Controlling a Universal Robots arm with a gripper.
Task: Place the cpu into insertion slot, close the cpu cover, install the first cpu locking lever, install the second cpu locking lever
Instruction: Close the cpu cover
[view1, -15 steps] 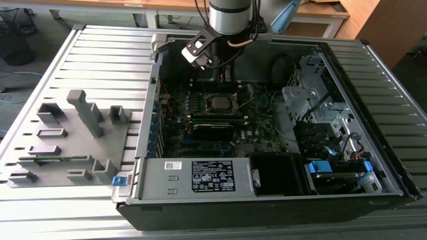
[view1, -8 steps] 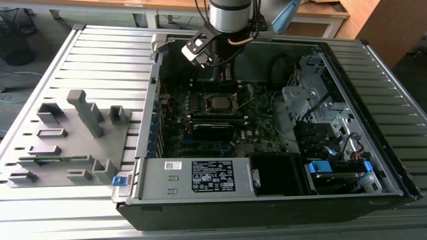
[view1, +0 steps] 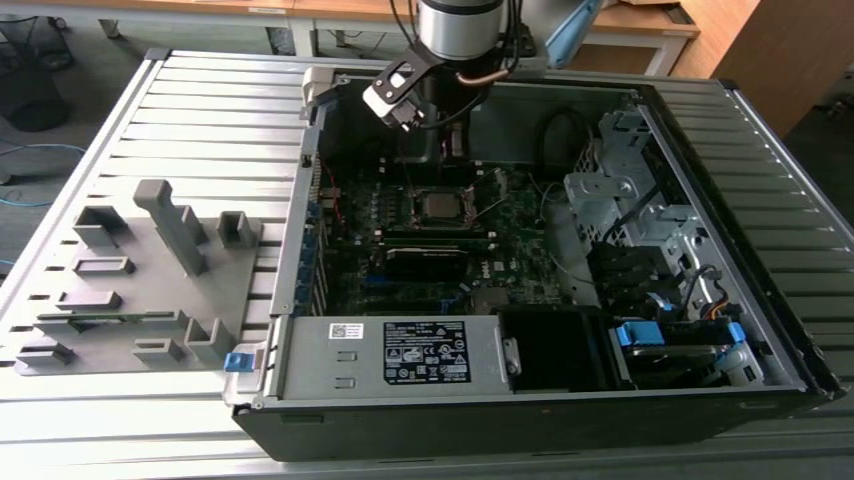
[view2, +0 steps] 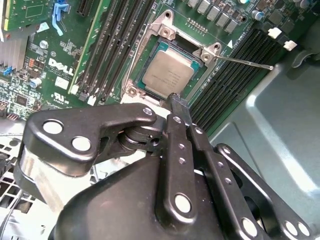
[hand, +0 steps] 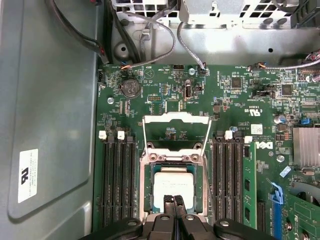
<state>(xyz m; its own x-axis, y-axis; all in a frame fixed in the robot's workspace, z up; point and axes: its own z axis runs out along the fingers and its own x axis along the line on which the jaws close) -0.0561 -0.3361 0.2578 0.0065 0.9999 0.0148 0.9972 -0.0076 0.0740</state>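
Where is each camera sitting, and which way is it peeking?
Exterior view: off the arm, up high, looking down into the open computer case; the robot arm reaches in.
First wrist view: on the wrist, facing the motherboard squarely; the shut tool shows by the cpu.
Second wrist view: on the wrist, looking slantwise past the tool's black links at the cpu.
Shared: both wrist views show the cpu in the insertion slot, cpu cover open.

Silver-tan cpu (hand: 172, 183), dark green motherboard (hand: 165, 97)
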